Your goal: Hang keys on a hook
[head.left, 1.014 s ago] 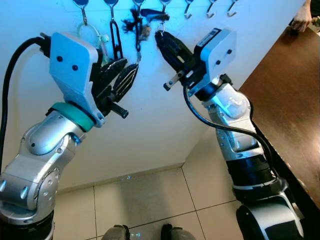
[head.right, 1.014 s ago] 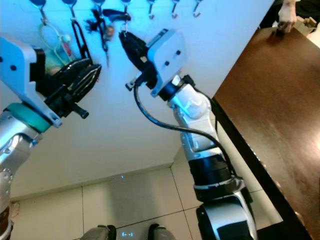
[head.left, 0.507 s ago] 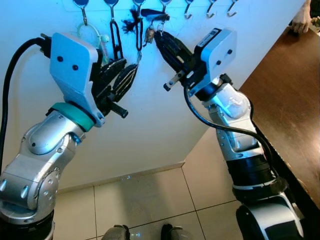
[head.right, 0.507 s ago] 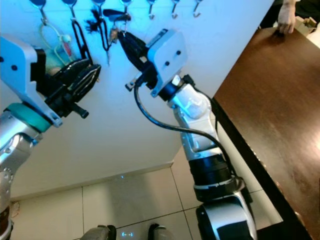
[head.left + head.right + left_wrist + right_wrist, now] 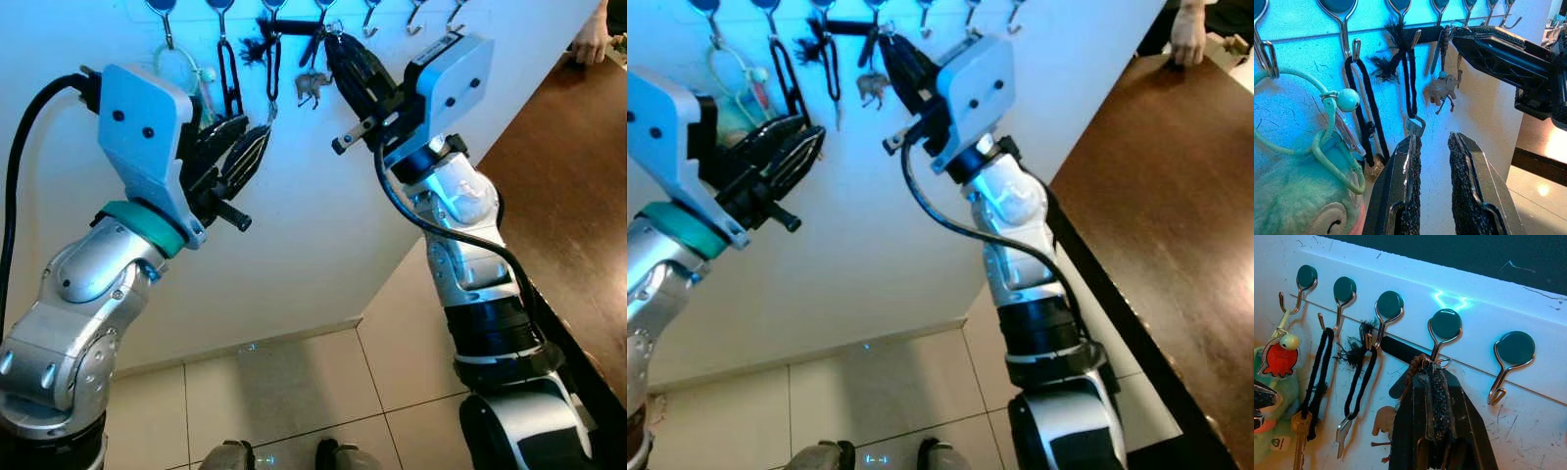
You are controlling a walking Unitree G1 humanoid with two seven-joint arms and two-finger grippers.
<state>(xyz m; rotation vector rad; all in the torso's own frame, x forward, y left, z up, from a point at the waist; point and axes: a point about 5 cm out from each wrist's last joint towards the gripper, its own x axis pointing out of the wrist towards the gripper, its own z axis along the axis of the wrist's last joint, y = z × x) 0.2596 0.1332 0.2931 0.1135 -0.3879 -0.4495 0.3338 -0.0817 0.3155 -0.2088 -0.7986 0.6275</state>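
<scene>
At the curved wire hook (image 5: 1437, 343), right hand (image 5: 1432, 396) clenched on ringed keys (image 5: 1425, 367), left hand (image 5: 1432, 147) released, idle

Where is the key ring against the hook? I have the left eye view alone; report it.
Observer: In the right wrist view the right gripper is shut on the key ring, right at the lower curve of a green-capped hook. Whether it is over the tip, I cannot tell.
Operator: Report what hangs behind the left arm.
Observer: A red charm, on a pale green loop.
Operator: Check the left gripper.
Observer: The left gripper is open and holds nothing.
</scene>
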